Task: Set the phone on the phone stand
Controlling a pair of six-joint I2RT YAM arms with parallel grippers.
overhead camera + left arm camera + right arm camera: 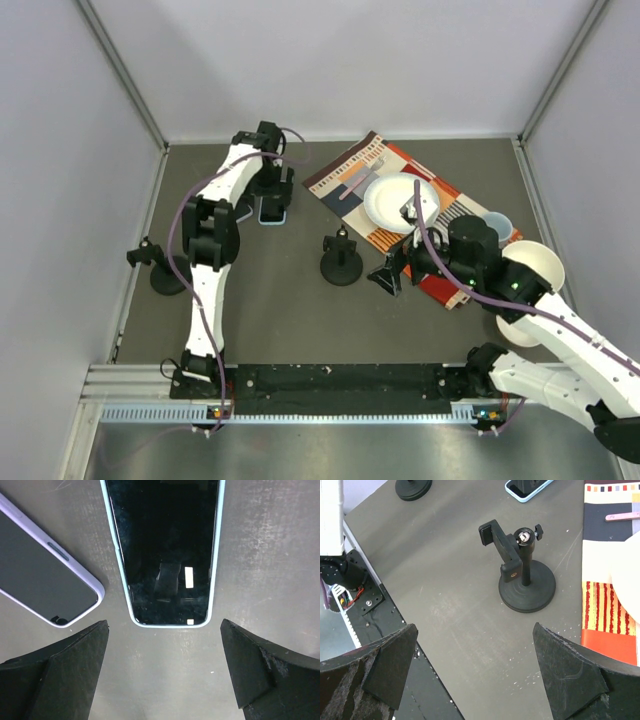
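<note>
A light-blue-cased phone (271, 212) lies flat and screen up on the grey table; in the left wrist view it (165, 550) fills the upper middle. My left gripper (272, 193) hovers open just above the phone's near end, fingers (60, 665) spread wider than the phone and touching nothing. A purple-cased phone (45, 575) lies beside it on the left. A black phone stand (341, 258) with a clamp head stands at the table's middle, also in the right wrist view (522, 575). My right gripper (390, 272) is open and empty just right of that stand.
A second black stand (160, 270) is at the left edge. A striped mat (352, 168) at the back right carries a white plate (395, 203) and a pink utensil (622, 516). A blue cup (497, 222) and white bowl (535, 265) sit at the right.
</note>
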